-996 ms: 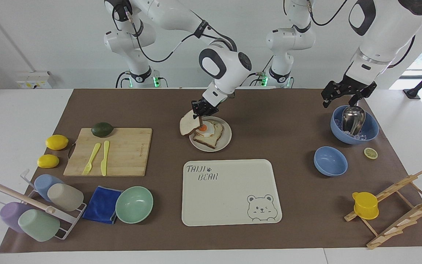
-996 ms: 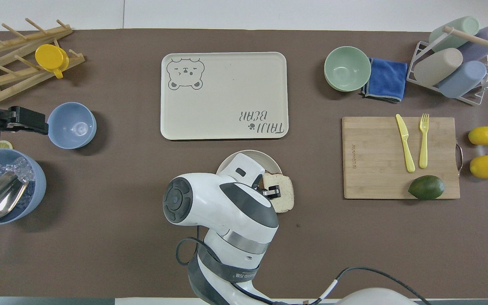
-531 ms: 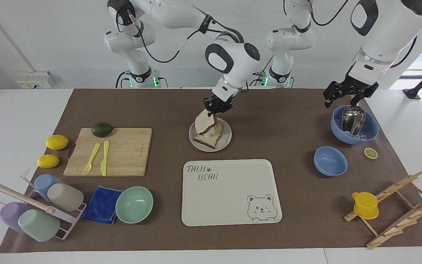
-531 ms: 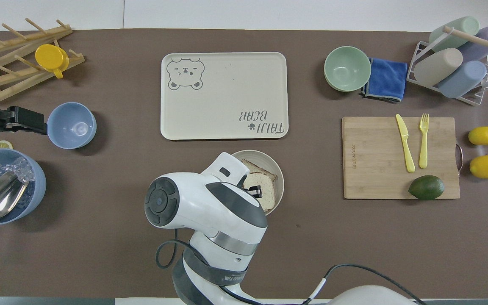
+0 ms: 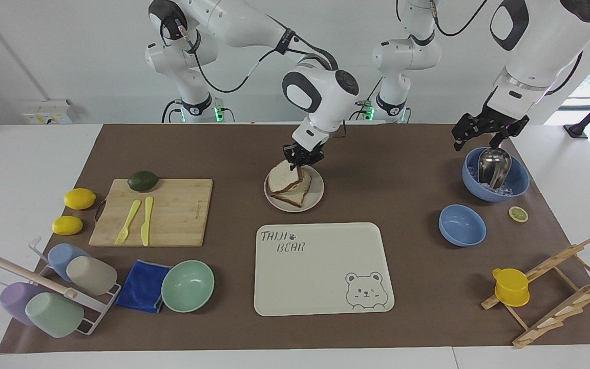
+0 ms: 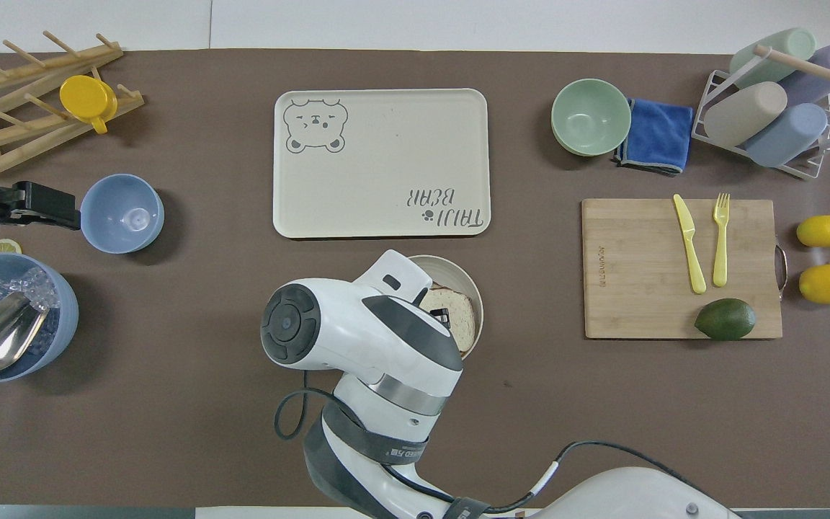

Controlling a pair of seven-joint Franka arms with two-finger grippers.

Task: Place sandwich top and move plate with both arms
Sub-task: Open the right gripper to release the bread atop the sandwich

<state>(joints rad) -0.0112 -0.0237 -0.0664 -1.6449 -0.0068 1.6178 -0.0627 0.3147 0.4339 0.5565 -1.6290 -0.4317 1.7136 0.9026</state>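
Sandwich top point(image 5: 283, 177) tilted, crust edge up toward the robots, in right gripper's point(image 5: 300, 163) clenched fingers.

Right arm point(image 6: 364, 346) is seen over plate point(image 6: 474, 288), w/ bread slice point(image 6: 458, 317) lying on it. Right gripper point(image 6: 440, 317) is pinched on the bread. Left gripper point(image 6: 40, 205) is held high above small blue bowl point(image 6: 123, 213), fingers apart.

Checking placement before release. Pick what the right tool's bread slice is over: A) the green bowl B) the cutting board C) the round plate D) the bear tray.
C: the right tool holds the bread slice tilted over the round plate, on the stack.
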